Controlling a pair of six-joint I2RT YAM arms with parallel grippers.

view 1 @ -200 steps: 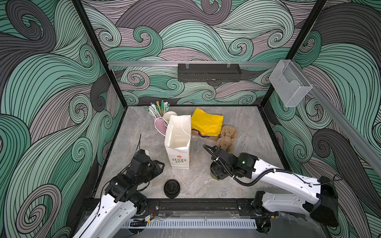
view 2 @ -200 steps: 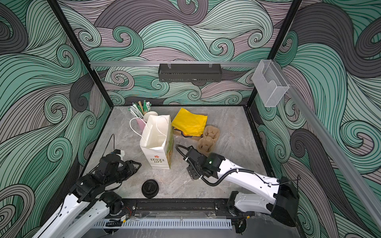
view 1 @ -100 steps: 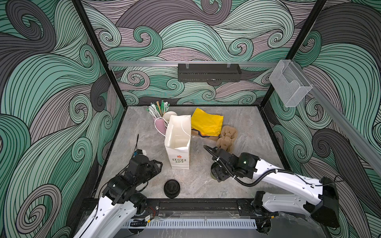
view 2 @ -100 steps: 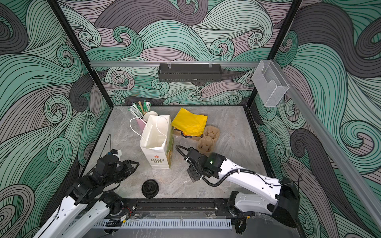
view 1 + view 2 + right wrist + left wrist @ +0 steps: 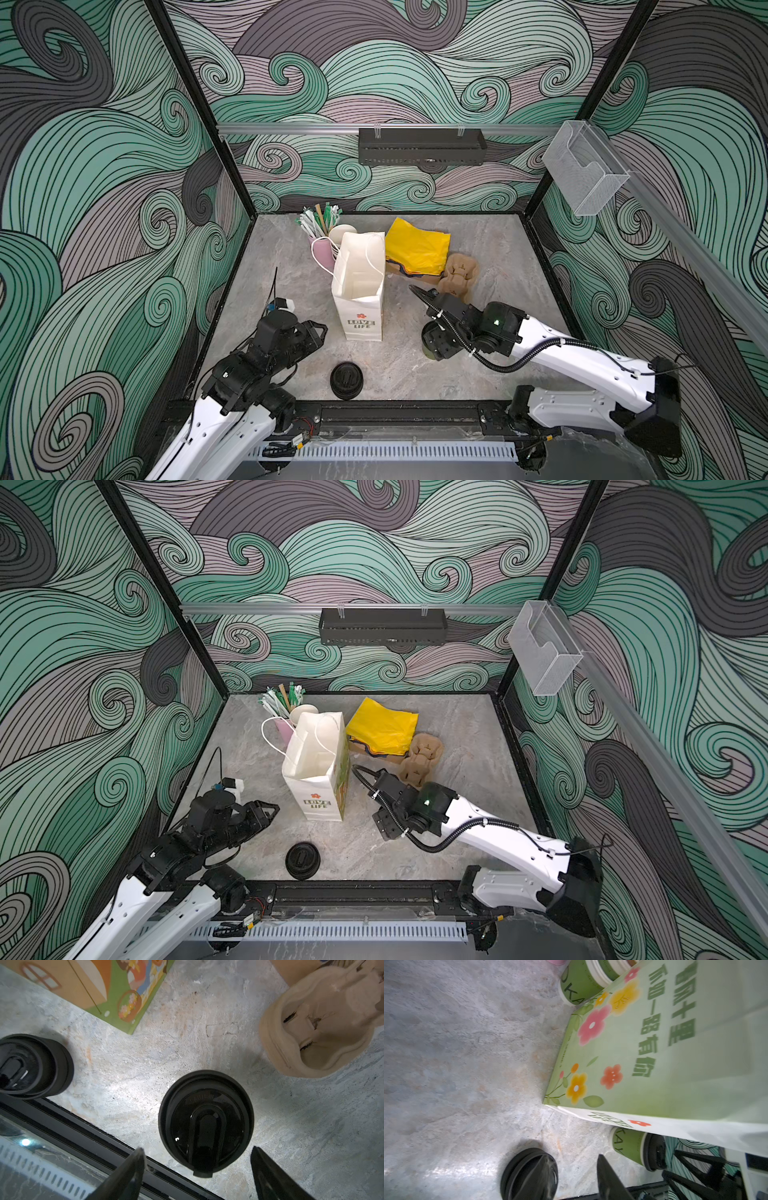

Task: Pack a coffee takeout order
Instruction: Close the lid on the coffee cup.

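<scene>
While right end effector (image 5: 197, 1148) gapes empty over cup (image 5: 205, 1105) | left end effector (image 5: 318, 331): opening unclear

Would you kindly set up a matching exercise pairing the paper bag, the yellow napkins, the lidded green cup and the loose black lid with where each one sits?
Things:
1. paper bag
2. yellow napkins
3. lidded green cup
4. loose black lid

Places:
A. directly under the open right pincer
B. near the front rail, between the two arms
C. lying towards the back, beside the brown cup carrier
D. standing upright mid-table, mouth open

Pairs: 1-D, 2-C, 3-A, 4-B.
</scene>
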